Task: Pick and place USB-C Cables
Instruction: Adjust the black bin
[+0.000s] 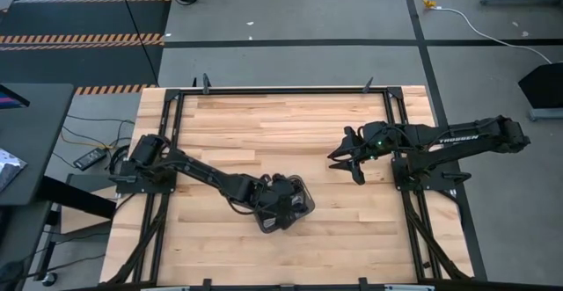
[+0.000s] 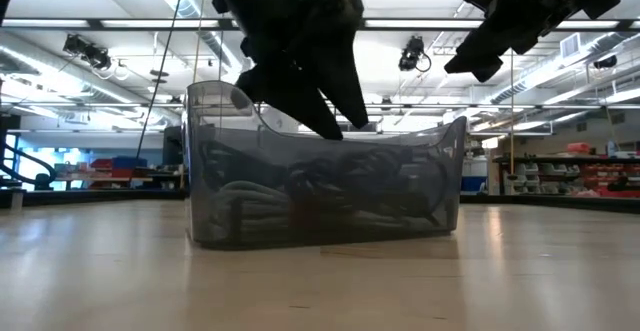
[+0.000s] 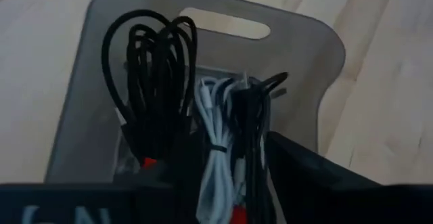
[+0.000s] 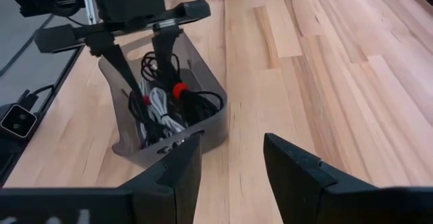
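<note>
The left gripper [image 4: 139, 58] is lowered into the grey bin [image 1: 303, 205], which sits near the front-centre of the wooden table [image 1: 290, 124]. In the right wrist view its two fingers [image 4: 122, 65] straddle the contents with a gap between them, so the gripper is released and appears positioned to bracket a bundle before closing; whether a cable already lies between the pads cannot be told.

The USB-C cables [image 3: 203, 136] are all inside the bin: a black coil [image 3: 152, 68] stands looped against the handle-slot wall, a white coil [image 3: 215, 149] lies beside it, and a further black bundle with a red band [image 4: 179, 91] rests right beside the white one. The bundles touch and overlap, so a lift is judged liable to drag a neighbour along.

The bin walls stand close around the fingers, leaving little lateral room; a straight vertical withdrawal is the clear path. Open tabletop surrounds the bin on every side.

The right gripper [image 1: 349, 159] waits above bare table, well apart from the bin, fingers spread and carrying nothing. The planks between it and the bin are unobstructed.
</note>
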Tool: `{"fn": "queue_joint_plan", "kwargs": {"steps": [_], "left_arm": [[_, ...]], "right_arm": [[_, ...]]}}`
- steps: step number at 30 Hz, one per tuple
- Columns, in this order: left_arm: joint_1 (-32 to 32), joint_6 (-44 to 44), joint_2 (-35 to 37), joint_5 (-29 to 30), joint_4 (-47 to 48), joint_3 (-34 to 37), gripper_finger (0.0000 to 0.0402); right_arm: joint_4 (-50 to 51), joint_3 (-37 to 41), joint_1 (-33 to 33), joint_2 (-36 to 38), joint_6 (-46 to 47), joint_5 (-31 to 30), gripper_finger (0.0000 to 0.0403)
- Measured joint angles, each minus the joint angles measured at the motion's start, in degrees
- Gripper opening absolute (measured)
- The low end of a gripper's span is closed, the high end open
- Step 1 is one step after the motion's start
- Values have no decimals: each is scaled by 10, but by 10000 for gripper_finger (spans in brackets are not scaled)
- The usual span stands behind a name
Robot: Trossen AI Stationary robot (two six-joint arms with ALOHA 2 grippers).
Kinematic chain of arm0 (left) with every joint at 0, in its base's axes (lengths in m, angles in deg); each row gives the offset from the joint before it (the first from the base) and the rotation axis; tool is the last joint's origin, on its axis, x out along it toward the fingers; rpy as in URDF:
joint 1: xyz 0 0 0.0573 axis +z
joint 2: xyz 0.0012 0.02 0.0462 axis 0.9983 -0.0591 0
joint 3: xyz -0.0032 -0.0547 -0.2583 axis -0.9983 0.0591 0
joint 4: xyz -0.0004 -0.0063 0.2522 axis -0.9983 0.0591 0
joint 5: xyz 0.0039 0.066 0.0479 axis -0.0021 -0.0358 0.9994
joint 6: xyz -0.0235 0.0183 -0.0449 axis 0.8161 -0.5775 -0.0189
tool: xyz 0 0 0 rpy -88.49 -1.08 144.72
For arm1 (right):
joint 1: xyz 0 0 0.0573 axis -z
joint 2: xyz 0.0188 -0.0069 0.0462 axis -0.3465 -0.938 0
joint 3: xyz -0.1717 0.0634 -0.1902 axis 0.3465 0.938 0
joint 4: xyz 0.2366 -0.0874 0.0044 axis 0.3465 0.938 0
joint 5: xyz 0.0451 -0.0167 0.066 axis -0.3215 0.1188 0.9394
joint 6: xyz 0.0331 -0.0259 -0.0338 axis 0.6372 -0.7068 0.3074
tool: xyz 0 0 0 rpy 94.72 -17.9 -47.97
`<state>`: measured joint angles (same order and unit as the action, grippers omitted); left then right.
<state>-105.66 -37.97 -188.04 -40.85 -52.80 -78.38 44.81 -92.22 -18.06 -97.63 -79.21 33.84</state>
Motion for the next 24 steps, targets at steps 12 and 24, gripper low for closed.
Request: {"fn": "queue_joint_plan", "kwargs": {"steps": [12,24], "left_arm": [[16,-96,31,-22,-95,0,183],[50,-338,93,-3,-192,0,172]], "right_arm": [[0,0,0,0,12,0,166],[-47,0,0,9,29,0,166]]}}
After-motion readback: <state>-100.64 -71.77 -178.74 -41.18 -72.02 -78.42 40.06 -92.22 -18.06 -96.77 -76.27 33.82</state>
